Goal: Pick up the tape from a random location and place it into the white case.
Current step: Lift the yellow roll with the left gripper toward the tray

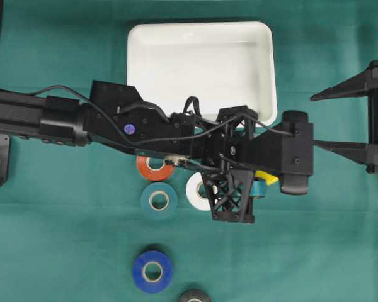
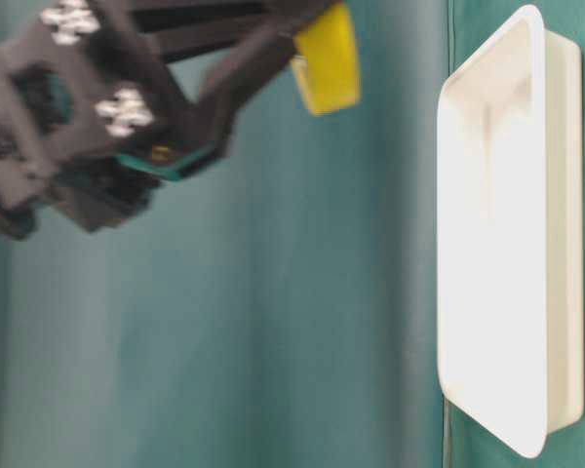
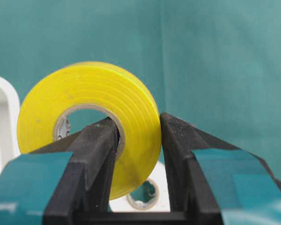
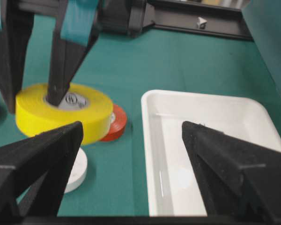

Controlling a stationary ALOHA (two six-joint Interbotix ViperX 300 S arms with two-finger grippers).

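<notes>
The left gripper (image 3: 138, 140) is clamped on the yellow tape (image 3: 91, 117) — one finger through its core, one outside — lifted off the green cloth (image 1: 302, 251) just beside the white case (image 1: 201, 69); at far right, the right gripper (image 1: 346, 119) stands wide apart, empty.

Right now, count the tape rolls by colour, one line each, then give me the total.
Yellow roll, held in the left gripper: 1
Orange roll: 1
White roll: 1
Teal roll: 1
Blue roll: 1
Dark roll, cut off at the bottom edge of the overhead view: 1
Total: 6 rolls
</notes>
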